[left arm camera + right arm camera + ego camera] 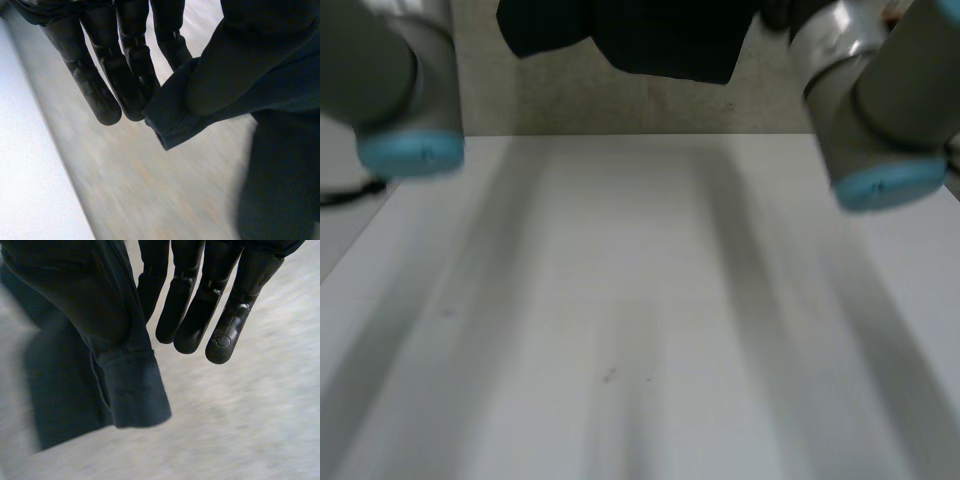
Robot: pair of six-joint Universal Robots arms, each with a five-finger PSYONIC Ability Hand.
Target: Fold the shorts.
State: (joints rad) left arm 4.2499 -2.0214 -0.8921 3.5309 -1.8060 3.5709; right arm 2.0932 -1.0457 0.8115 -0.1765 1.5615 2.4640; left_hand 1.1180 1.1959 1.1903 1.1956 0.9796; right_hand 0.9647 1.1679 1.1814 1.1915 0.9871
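Holding the dark shorts (660,40) up in the air, beyond the desk's (640,300) far edge!
Left hand (130,60) pinches a hem between straight fingers and thumb; right hand (195,315) pinches the cloth likewise.

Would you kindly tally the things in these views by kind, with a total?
dark shorts: 1
black hands: 2, the left hand and the right hand
white table: 1
Total: 4
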